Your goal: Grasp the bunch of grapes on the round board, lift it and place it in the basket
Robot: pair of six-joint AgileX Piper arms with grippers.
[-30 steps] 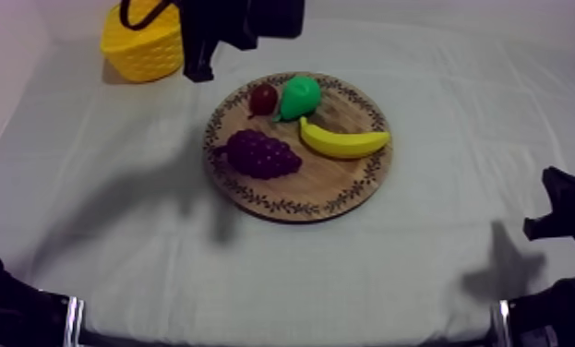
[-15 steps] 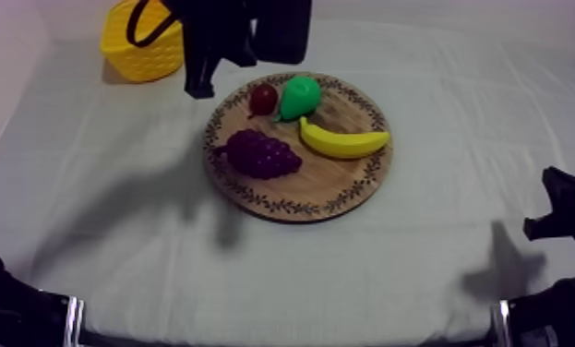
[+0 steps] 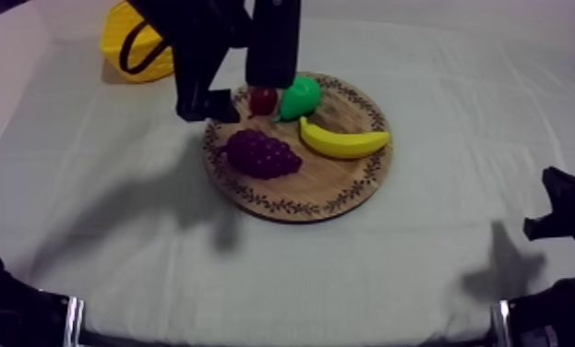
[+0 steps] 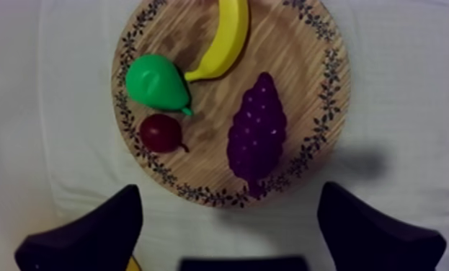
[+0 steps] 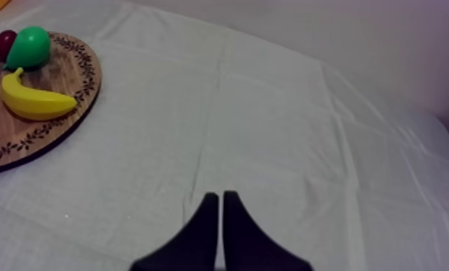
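**Left gripper (image 4: 230, 191) above board (image 4: 299, 58), grapes (image 4: 257, 133) not gripped**

My left gripper hangs spread wide, holding nothing, over the board's far left rim. The grapes lie on the board just ahead of it, clear of both fingers. The basket (image 3: 117, 37) sits behind it. My right gripper (image 5: 221, 202) is pressed together, well apart from the board.

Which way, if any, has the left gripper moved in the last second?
Yes. In the top view the left gripper has come down a little over the wooden board's rim, near the small red fruit.
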